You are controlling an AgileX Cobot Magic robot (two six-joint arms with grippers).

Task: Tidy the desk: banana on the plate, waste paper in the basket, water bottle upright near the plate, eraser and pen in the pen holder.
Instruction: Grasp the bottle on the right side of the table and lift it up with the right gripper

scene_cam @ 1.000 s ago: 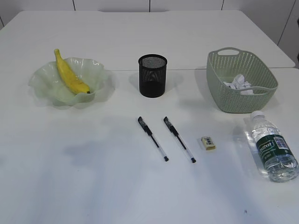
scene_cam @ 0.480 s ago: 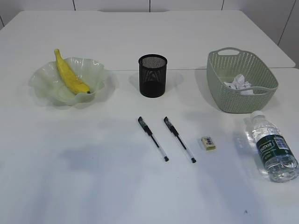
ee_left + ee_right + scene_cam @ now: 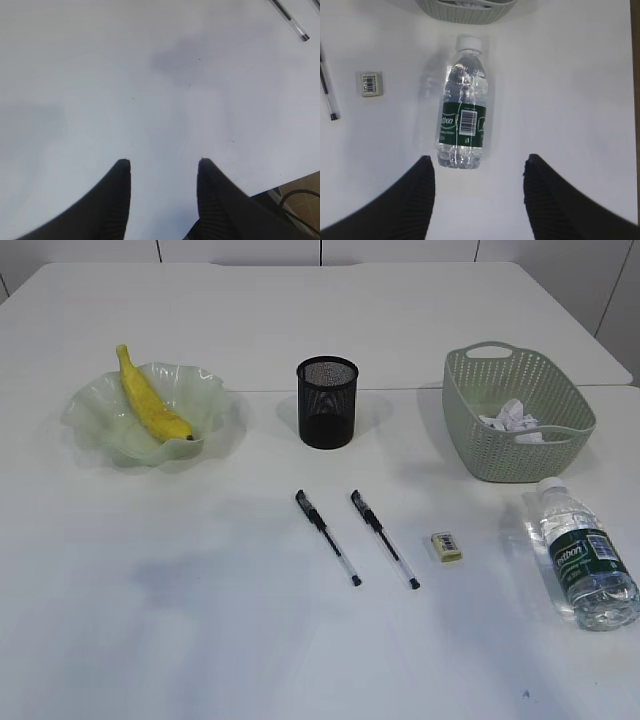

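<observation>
**K:** White desk [image 3: 200, 640], exterior cam looks down at a slant. Where's the task stuff?

**M:** Banana [image 3: 150, 400] lies in the pale green wavy plate [image 3: 90, 425], far left. Crumpled waste paper [image 3: 510, 418] sits inside the green basket [image 3: 470, 455], far right. Black mesh pen holder [image 3: 327, 402] stands upright between plate and basket.

**K:** Pens, eraser?

**M:** Two pens, both on the desk in front of the holder, roughly parallel, angled caps-away. Left pen [image 3: 327, 538], right pen [image 3: 385, 540], apart from each other. Eraser [image 3: 446, 546] just right of the right pen, flat on the desk, barcode label up.

**K:** Bottle?

**M:** Water bottle [image 3: 585, 555] lying on its side, right edge of the desk, cap pointing toward the basket, well away from the plate. Green label with barcode facing up in the right wrist cam.

**K:** Grippers?

**M:** Neither shows in the exterior cam. Right gripper [image 3: 477, 162] hangs above the bottle's base end, jaws spread wide, nothing between them. Left gripper [image 3: 162, 162] is over bare desk, jaws moderately apart, empty; a pen tip is at that view's top right corner.
</observation>
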